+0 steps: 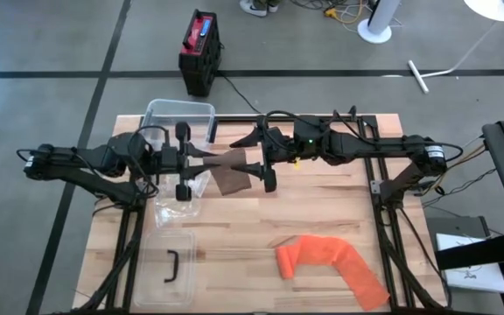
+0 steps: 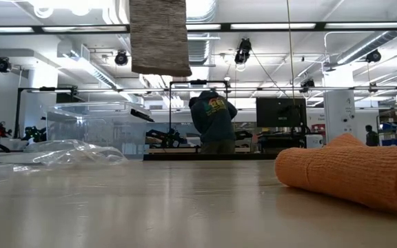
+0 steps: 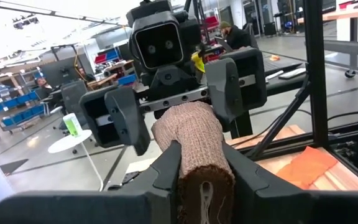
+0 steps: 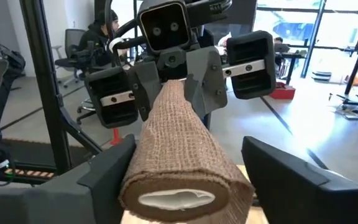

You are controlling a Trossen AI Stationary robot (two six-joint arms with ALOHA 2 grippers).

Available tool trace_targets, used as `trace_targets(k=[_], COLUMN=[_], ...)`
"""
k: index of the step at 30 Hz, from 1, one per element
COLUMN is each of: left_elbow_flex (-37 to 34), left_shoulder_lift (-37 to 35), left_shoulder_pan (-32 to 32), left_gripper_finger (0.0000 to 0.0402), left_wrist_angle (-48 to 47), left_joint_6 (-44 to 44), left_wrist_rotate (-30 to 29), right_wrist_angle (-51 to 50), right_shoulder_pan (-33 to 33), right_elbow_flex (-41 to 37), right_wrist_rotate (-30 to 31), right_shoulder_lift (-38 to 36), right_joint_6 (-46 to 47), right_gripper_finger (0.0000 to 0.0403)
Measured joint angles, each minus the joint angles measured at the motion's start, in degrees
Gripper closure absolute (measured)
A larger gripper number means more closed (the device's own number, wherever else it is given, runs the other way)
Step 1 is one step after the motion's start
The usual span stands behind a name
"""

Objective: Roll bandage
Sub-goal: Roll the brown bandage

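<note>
My left tool (image 1: 185, 164) pinches one end of the brown woven bandage (image 1: 231, 171), held above the wooden tabletop (image 1: 261, 236) near its far edge. My right tool (image 1: 263, 161) stands spread around the other end. An orange bandage roll (image 1: 331, 265) lies near right.

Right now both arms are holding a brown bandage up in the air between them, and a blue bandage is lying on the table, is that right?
Not quite: the bandage lying on the table is orange, not blue, as the high view shows. The brown bandage is indeed up between the two arms.
</note>
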Motion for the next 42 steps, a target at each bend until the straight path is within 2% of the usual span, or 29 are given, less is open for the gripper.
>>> trace_targets(k=[8,14,18,23,28,42], left_elbow_flex=[0.0,0.0,0.0,0.0,0.0,0.0], left_shoulder_lift=[0.0,-0.1,-0.9,-3.4,-4.9,-4.2], left_shoulder_pan=[0.0,0.0,0.0,-0.1,0.0,0.0], left_gripper_finger=[0.0337,0.0292,0.0255,0.0211,0.0181,0.0138], left_wrist_angle=[0.9,2.3,2.5,2.5,1.5,-1.4], left_joint_6=[0.0,-1.9,-4.0,-7.4,-9.7,-8.2], left_wrist_rotate=[-0.4,-0.7,-2.3,-2.3,-2.5,-2.7], right_wrist_angle=[-0.1,0.5,1.1,2.8,4.7,5.5], right_shoulder_pan=[-0.2,-0.2,-0.3,-0.4,-0.4,-0.3], right_elbow_flex=[0.0,0.1,0.1,0.1,0.0,0.0], right_wrist_rotate=[-0.4,-0.1,0.6,0.8,0.6,0.3], right_shoulder_lift=[0.0,-0.1,0.0,0.0,0.0,0.0], right_joint_6=[0.4,-3.0,-6.3,-12.3,-13.9,-11.3], right_gripper_finger=[0.023,0.0307,0.0339,0.0348,0.0344,0.0346])
